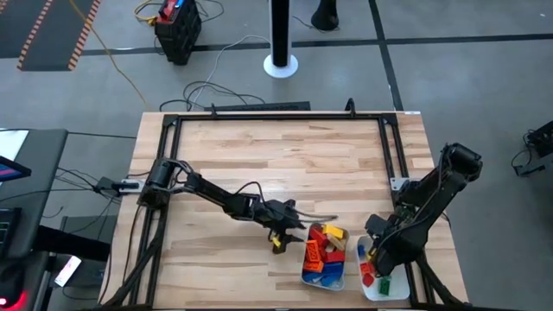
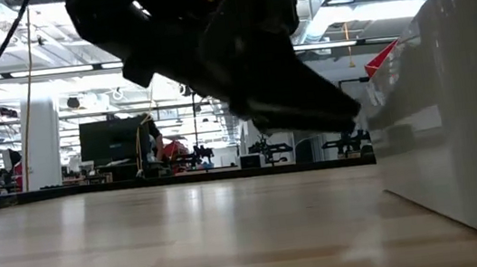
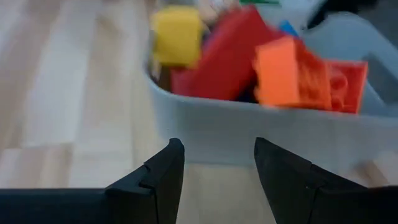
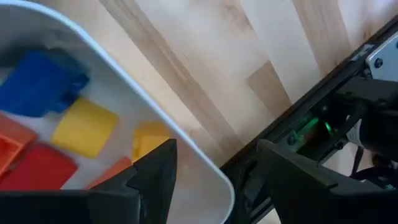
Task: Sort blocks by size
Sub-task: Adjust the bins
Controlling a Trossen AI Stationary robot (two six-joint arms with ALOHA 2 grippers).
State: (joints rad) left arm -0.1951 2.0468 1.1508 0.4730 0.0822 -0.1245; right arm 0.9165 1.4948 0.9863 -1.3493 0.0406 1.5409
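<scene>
While both arms worked at the near right of the wooden table (image 1: 259,155), the risk looked greatest at the left gripper (image 1: 289,226). It hung low, just beside the wall of the fuller white tray (image 3: 249,134), where red, orange and yellow blocks (image 1: 324,246) were heaped above the rim. A careless reach forward could have pushed the tray across the table, or knocked a high-sitting block, such as the yellow one (image 3: 176,34), over the edge. The left fingers (image 3: 163,177) stood partly apart with bare table and tray wall showing between them; they held nothing and did not seem to touch the tray.

The right gripper (image 1: 378,257) hovered over the second white tray (image 1: 399,292), at the table's near right corner, which held fewer blocks (image 4: 59,124): blue, yellow and red. Its fingers (image 4: 155,171) stood wide apart and empty. Since this tray sat close to the table's dark frame (image 1: 399,155), a nudge there might have shifted it against the frame or tipped it.
</scene>
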